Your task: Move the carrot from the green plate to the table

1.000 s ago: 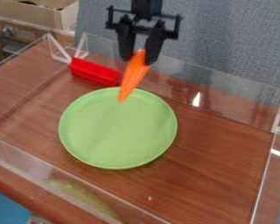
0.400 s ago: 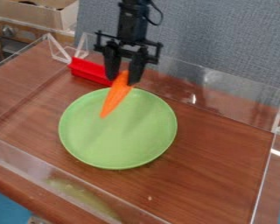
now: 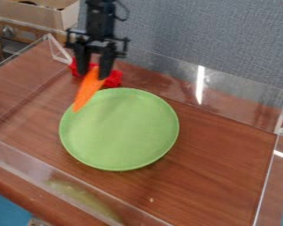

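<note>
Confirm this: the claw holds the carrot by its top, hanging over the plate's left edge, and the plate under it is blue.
Wrong on the colour only. The camera view shows a light-green plate, not a blue one. The rest stands: the claw grips the carrot by its top, and it hangs over the plate's left edge.

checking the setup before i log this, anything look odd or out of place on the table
Nothing stands out. The tool is shut on the carrot, which hangs tilted over the left rim of the green plate. The plate lies flat and bare on the table. A red block lies behind the plate.
</note>
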You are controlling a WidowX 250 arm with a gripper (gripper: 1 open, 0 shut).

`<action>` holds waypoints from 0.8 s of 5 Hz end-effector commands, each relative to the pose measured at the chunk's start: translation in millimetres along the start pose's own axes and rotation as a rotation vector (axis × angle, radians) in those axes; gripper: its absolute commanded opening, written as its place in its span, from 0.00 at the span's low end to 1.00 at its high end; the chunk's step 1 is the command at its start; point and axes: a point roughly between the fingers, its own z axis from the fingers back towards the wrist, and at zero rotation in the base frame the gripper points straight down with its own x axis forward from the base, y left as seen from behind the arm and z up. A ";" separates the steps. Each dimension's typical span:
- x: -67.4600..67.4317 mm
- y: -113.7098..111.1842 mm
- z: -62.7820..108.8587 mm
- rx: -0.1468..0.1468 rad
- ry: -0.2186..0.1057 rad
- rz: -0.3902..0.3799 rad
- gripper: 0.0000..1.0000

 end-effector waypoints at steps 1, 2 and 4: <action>7.0 37.9 11.6 -0.002 -0.061 0.014 0.00; 16.1 57.3 -1.7 -0.011 -0.034 -0.009 0.00; 22.6 62.5 -6.5 -0.064 -0.017 -0.079 0.00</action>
